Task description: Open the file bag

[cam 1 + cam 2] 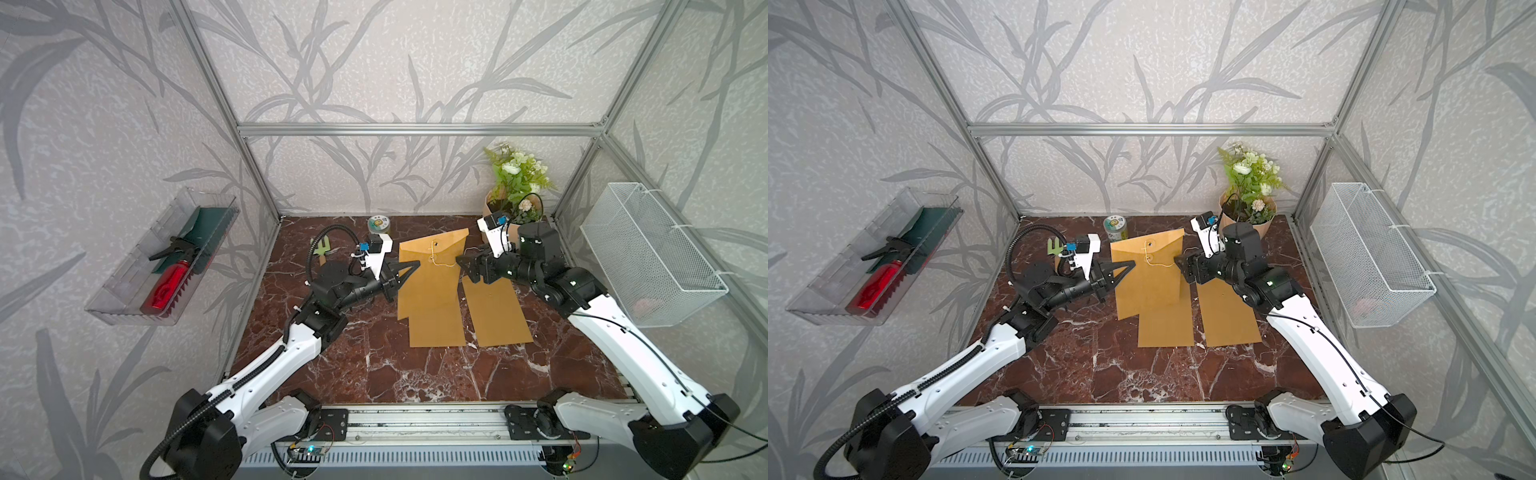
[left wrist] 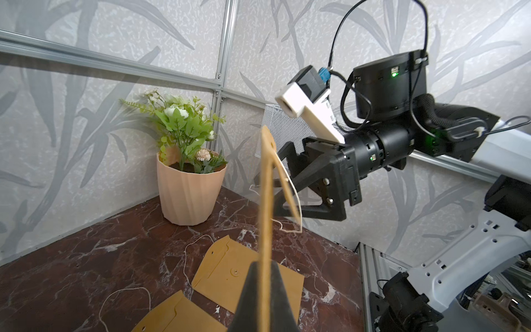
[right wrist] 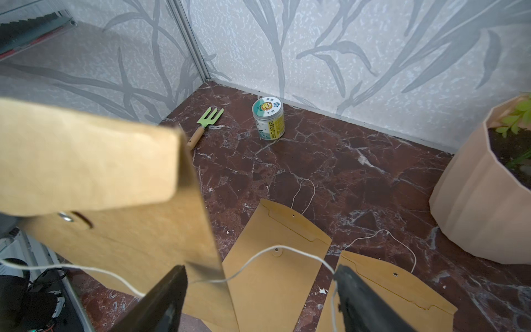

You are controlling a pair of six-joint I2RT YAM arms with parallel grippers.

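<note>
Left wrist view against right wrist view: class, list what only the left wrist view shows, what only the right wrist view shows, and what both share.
Only the left wrist view: the left gripper shut on the held file bag, the mesh basket and the plant's white flowers.
Only the right wrist view: the garden fork and the jar near the back wall.
Both: the held file bag, the open right gripper, the flat file bags lying on the table, and the pot.
</note>
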